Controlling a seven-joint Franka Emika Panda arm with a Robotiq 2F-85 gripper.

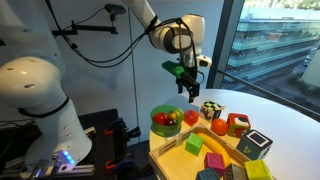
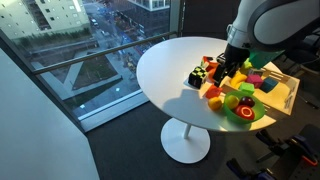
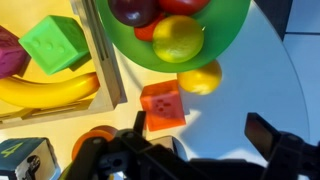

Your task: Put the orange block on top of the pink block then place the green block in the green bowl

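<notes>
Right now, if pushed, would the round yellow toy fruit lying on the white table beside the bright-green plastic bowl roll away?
Probably: the yellow fruit looks rounded with no flat face, so it likely rolls on the smooth table. The green bowl close beside it would probably block it that way.

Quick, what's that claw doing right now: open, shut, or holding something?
Claw: open, holding nothing.
</notes>
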